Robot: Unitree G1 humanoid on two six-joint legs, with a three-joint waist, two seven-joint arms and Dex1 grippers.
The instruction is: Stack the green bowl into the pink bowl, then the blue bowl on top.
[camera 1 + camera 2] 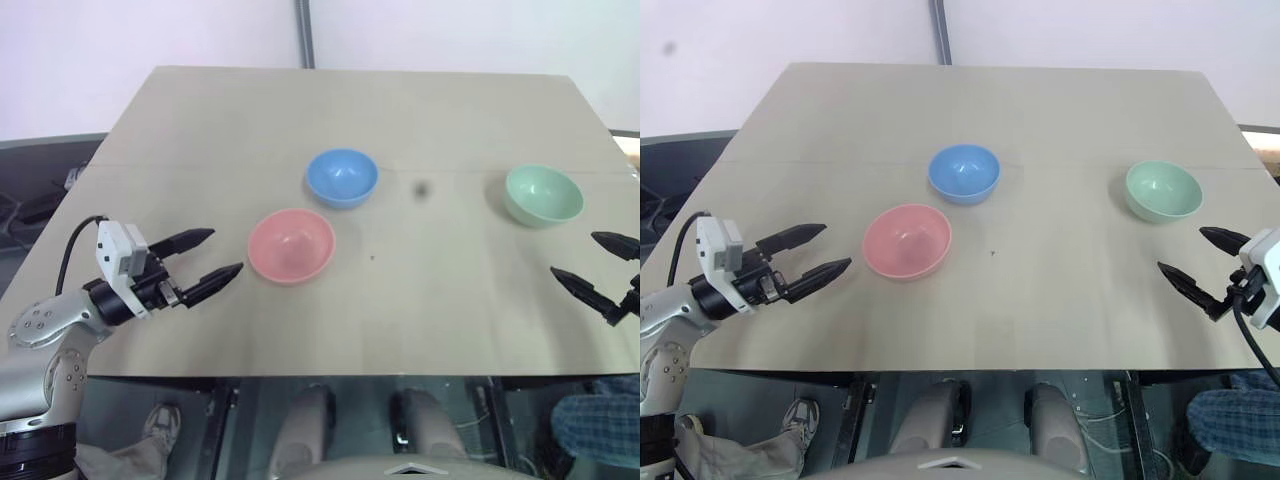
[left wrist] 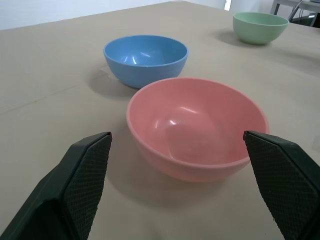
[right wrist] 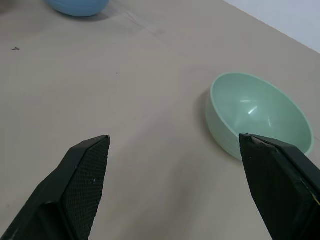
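Both hands (image 1: 212,255) (image 1: 592,263) level, fingers apart.

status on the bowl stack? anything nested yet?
Nothing is nested yet. The green bowl, pink bowl and blue bowl each sit alone and empty on the table. In hand: nothing. The left gripper is open beside the pink bowl and the right gripper is open near the green one. Left: green into pink, then blue on top.
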